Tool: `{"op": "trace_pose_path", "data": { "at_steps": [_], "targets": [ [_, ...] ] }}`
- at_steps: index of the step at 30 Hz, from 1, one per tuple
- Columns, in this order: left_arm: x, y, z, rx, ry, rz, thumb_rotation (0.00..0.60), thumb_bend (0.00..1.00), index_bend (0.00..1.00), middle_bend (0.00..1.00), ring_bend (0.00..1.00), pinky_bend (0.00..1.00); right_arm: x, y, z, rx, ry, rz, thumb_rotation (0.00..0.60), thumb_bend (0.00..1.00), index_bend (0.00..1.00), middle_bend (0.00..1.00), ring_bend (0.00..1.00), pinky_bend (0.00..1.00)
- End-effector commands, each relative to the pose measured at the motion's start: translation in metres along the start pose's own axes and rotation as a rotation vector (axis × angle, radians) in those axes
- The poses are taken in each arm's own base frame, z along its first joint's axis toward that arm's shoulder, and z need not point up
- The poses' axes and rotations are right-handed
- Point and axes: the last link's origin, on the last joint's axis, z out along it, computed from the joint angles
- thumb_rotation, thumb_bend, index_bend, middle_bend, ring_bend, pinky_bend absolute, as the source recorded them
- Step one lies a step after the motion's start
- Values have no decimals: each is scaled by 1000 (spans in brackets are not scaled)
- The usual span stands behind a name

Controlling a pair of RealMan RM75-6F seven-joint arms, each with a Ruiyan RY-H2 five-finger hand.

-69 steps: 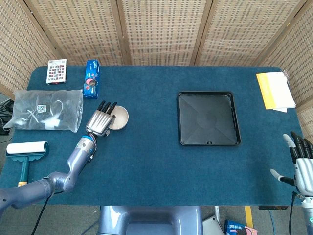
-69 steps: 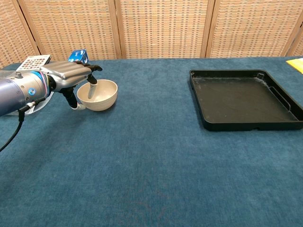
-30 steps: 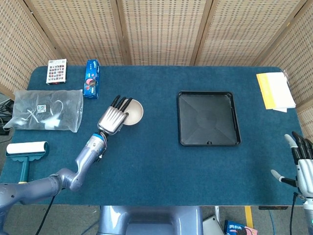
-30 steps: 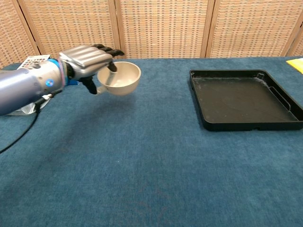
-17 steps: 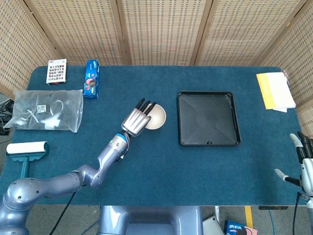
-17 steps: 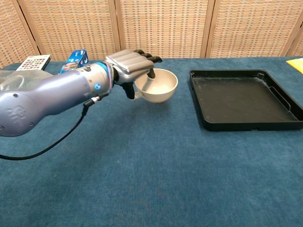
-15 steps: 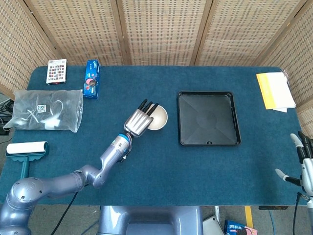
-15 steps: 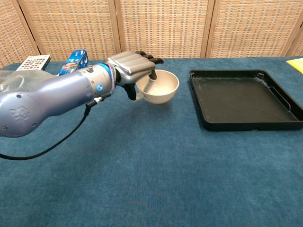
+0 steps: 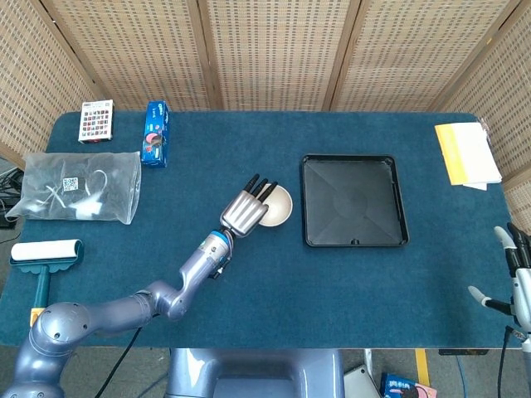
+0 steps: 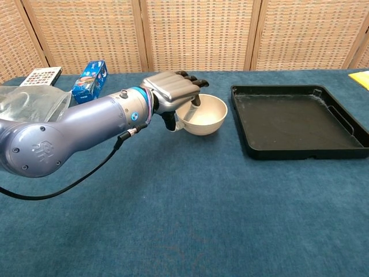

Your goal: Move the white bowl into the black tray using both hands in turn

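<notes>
White bowl (image 10: 204, 122) in the left hand's (image 10: 173, 90) grip, fingers over its near rim, beside the black tray (image 10: 300, 147).

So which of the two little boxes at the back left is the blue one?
The blue box is the one nearer the middle of the table, just above the plastic bag's corner. The other box, nearer the table's edge, is white with coloured squares.

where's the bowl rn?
In the head view the bowl sits mid-table, gripped at its left rim by the left hand, just left of the tray and not yet in it.
</notes>
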Motion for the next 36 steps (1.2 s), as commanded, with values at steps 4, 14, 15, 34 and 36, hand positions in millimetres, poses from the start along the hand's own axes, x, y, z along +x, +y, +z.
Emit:
{"op": "trace_pose_path", "data": {
  "at_steps": [4,14,15,34,36],
  "targets": [
    [3,-9,-6,23,23,-5,600,226,127,0,0,0,-1,-2,-1,6,-4,-2,600,150,84,0,0,0],
    [13,-53,-60,120,102,-68,600,212,36,0,0,0,-5,-7,-3,19,-24,-17,600,150,84,0,0,0],
    [15,-58,-68,134,111,-71,600,212,36,0,0,0,-6,-7,-3,18,-28,-18,600,150,84,0,0,0],
    [-4,-154,-293,561,223,-287,600,8,0,0,0,0,-10,-19,-6,53,-33,-43,600,150,84,0,0,0],
    [-10,-160,-314,598,214,-290,600,0,0,0,0,0,-11,-22,-6,62,-34,-49,600,150,84,0,0,0]
  ]
}}
